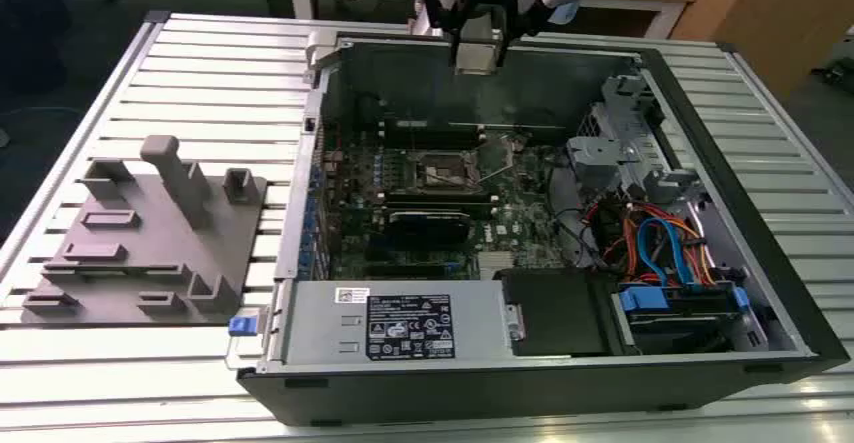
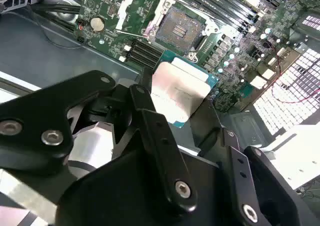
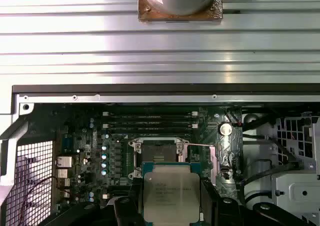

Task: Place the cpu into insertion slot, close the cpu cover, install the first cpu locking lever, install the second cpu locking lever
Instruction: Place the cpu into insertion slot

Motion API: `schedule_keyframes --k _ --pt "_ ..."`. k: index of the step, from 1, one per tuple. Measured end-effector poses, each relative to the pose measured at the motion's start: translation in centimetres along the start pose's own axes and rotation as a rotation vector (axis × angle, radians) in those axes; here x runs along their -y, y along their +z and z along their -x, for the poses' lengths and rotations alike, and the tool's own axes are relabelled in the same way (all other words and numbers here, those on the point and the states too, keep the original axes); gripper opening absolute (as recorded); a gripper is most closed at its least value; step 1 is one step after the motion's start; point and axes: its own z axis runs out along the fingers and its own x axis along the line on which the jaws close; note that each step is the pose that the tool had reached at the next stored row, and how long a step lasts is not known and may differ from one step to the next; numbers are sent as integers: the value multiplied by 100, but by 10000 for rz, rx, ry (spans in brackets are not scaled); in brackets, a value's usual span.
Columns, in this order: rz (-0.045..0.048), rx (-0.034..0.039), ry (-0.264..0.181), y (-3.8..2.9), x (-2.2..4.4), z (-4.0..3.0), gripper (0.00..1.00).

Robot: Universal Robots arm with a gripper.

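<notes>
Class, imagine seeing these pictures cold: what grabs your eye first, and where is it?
The silvery cpu clamped in the gripper, hanging above the green board in both wrist views. Near it on the board, the insertion slot lies empty. In the exterior view, the opened computer case sits on the slatted table.

1. Table (image 1: 200, 73): silvery metal top of long parallel slats, which carries both items below.
2. Computer case (image 1: 534, 388): black tower lying on its side with the panel off and the interior facing up. It rests directly on the slats.
3. Grey fixture plate (image 1: 234, 238): flat, with raised blocks and posts. It lies on the slats just beside the computer case, on the exterior view's left.
</notes>
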Motion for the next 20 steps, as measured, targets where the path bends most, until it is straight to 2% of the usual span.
schedule_keyframes --k 10,15,20 --pt "9 1 9 0 0 0 54" --pt "15 27 300 1 0 0 54" --pt "16 31 336 1 0 0 54"
